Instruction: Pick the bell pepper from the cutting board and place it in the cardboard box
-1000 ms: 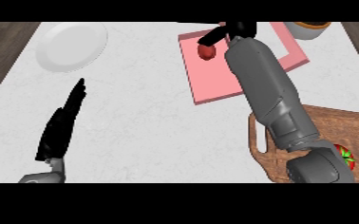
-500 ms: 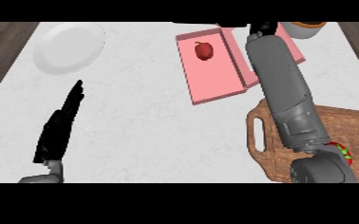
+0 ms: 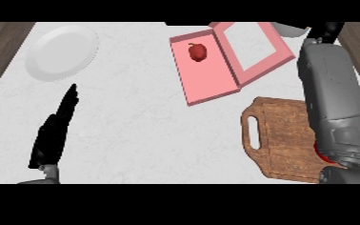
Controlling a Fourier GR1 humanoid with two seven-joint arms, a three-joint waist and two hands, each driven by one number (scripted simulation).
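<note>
White marbled counter (image 3: 155, 124) | bell pepper (image 3: 197, 51) lies inside pink cardboard box (image 3: 211, 83), far end, lid open rightward | cutting board (image 3: 281, 143) at near-right edge, partly under right forearm | plate (image 3: 62, 52) far-left | left hand (image 3: 53, 133) near-left, fingers straight, holding nothing | right hand (image 3: 325, 31) far-right corner, grasp cannot be told | broad open counter between plate, box and board

Far centre: box (image 3: 208, 79), pepper (image 3: 198, 51) inside. Far left: plate (image 3: 62, 52). Near right, before box: cutting board (image 3: 287, 134). Near left: left hand (image 3: 53, 134).

pepper (image 3: 198, 51): one
box (image 3: 209, 82): one
cutting board (image 3: 290, 134): one
plate (image 3: 62, 52): one
hands: two, left hand (image 3: 53, 131) and right hand (image 3: 328, 30)
</note>
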